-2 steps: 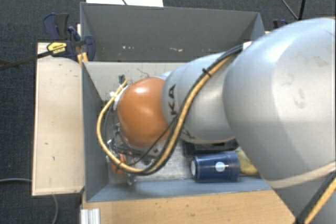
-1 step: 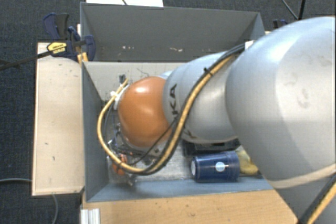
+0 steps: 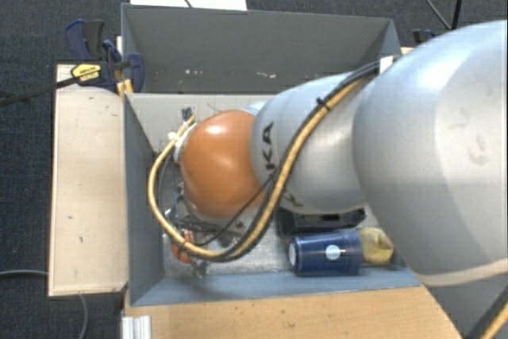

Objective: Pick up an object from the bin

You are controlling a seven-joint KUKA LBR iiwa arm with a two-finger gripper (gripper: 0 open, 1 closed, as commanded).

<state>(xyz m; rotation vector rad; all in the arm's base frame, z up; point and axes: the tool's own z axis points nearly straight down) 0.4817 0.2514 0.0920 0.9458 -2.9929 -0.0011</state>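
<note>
Your gripper (image 3: 190,244) sits low at the bin's (image 3: 141,194) 7 o'clock; spread or pressed together, you cannot tell.
The dark blue can (image 3: 325,253), at 3 o'clock from it, looks stiff, smooth, perhaps slippery — better to take it across the round body.

Clearance record, my reach into the bin (image 3: 254,52):

1. My own arm (image 3: 381,171) spans the right and middle from above; no passage there.
2. My orange wrist cover (image 3: 218,163) sits over the left-centre floor. Its cable loop (image 3: 159,194) bulges towards the left wall, leaving only a narrow gap.
3. A dark blue can (image 3: 325,252) lies on its side by the front wall, with a yellowish lump (image 3: 379,246) just beside its right end. The lump reaches my arm's edge, so the front right is blocked.
4. Free: bare floor at the back left, and a bare strip along the front wall left of the can.
</note>
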